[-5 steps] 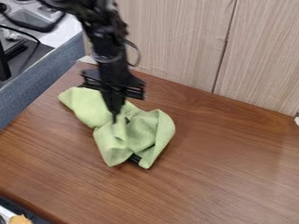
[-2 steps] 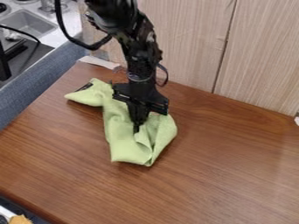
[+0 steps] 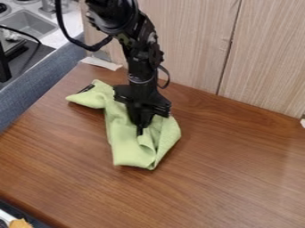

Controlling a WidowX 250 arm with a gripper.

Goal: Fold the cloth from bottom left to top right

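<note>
Near the middle left of the camera view, the green cloth (image 3: 126,147) lies rumpled on the brown table (image 3: 238,173). Its narrow end points to the upper left, with a small dark patch (image 3: 87,88) there; the broad end comes down to a blunt lower edge, and a rounded flap (image 3: 169,133) bulges out on the right. The black arm (image 3: 143,55) comes in from the top edge, and its gripper (image 3: 140,130) hangs tip-down over the right half of the cloth, among the creases. I cannot tell how far open it is, nor whether it has a pinch of cloth or merely touches it. The steep pose makes sense for either — gripping a layer or letting one go from above.

The cloth looks gathered rather than folded corner to corner, so I judge the task part-way along at best. If a layer is held, it probably wants laying toward the top right, then a clean release. Being soft, the cloth may well drag as one bundle — the upper-left end has nothing seen pinning it down, so it could trail or twist.
</note>
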